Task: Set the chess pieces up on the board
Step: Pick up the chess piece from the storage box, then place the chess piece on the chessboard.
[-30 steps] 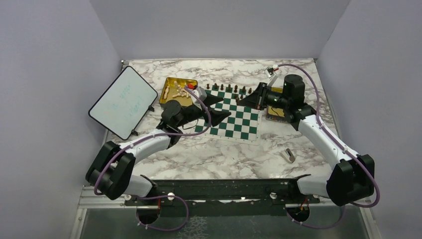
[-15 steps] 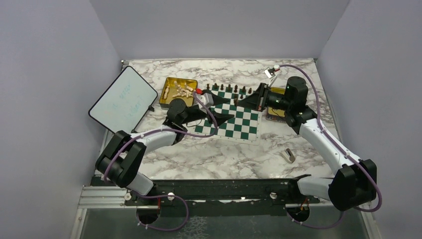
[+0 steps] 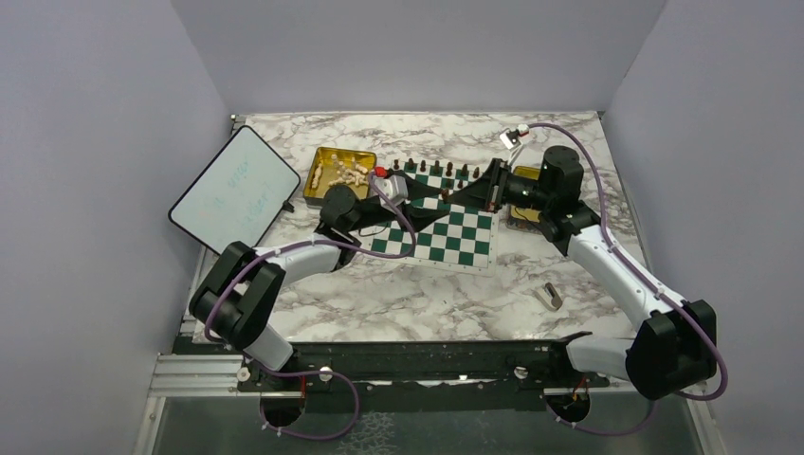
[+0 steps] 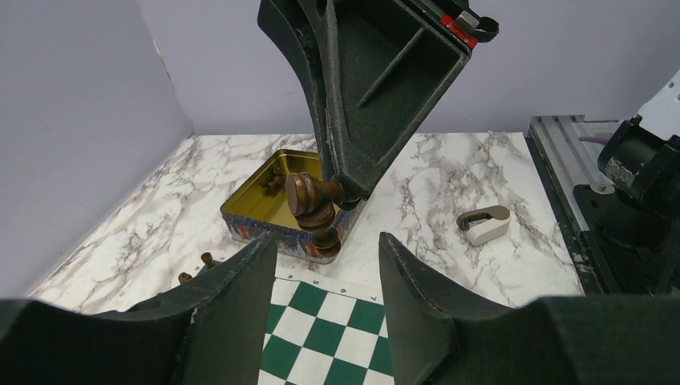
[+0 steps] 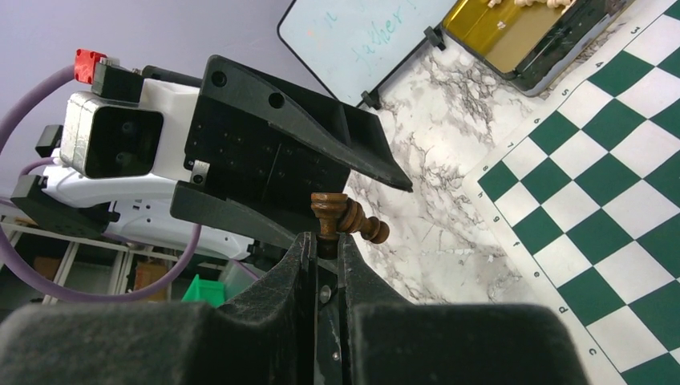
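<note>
The green and white board (image 3: pixel 446 227) lies mid-table; it also shows in the left wrist view (image 4: pixel 325 341) and the right wrist view (image 5: pixel 617 152). Several dark chess pieces (image 3: pixel 436 170) stand along its far edge. Cream pieces (image 3: pixel 343 172) lie in the left gold tray (image 3: pixel 322 186). My right gripper (image 5: pixel 325 239) is shut on a dark brown chess piece (image 5: pixel 346 218), held tilted in the air above the board's far part (image 3: pixel 453 196). My left gripper (image 4: pixel 325 250) is open and empty, just facing that piece (image 4: pixel 313 210) and the right gripper, fingertips close below it (image 3: pixel 422 201).
A second gold tray (image 3: pixel 523 214) sits right of the board, partly under the right arm; it shows in the left wrist view (image 4: pixel 252 210). A small whiteboard (image 3: pixel 235 194) leans at the left. A small grey-beige block (image 3: pixel 550 297) lies on the marble at the near right.
The right gripper has carried the brown piece slightly up and leftward over the board. The left gripper has swung toward it, so the two grippers now meet tip to tip.
</note>
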Robot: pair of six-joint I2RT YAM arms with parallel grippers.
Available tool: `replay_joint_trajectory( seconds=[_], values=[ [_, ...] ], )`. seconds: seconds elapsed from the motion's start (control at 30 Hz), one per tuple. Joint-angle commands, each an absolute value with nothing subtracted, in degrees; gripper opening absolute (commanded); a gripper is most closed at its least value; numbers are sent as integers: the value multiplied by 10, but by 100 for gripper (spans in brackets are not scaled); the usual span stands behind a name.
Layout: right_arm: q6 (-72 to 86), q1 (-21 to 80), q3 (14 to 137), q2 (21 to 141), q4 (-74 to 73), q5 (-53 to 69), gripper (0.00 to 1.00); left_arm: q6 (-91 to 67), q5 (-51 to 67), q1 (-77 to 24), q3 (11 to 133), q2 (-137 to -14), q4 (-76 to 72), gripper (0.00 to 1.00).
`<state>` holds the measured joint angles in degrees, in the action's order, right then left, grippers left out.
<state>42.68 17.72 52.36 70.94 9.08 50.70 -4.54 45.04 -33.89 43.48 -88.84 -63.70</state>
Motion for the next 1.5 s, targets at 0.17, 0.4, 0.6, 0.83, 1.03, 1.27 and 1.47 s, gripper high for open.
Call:
replay_joint_trajectory(
  seconds=[0.17,0.4,0.6,0.83,1.03,1.27,1.47],
  values=[
    [432,185,516,723,117,519,11,-68,482,-340,448,-908,-680,36],
    [410,185,514,720,91,507,11,-93,468,-324,419,-897,-680,16],
    [368,185,524,727,47,493,11,-124,439,-307,387,-873,-650,6],
    [228,185,597,775,-195,351,12,-47,316,-292,367,-753,-345,5],
    [129,194,657,839,-356,242,12,48,257,-292,390,-673,-137,9],
    [60,248,752,947,-508,113,16,131,253,-292,405,-620,-15,9],
    [27,273,817,1049,-602,27,18,136,254,-292,369,-572,-33,9]
  ],
)
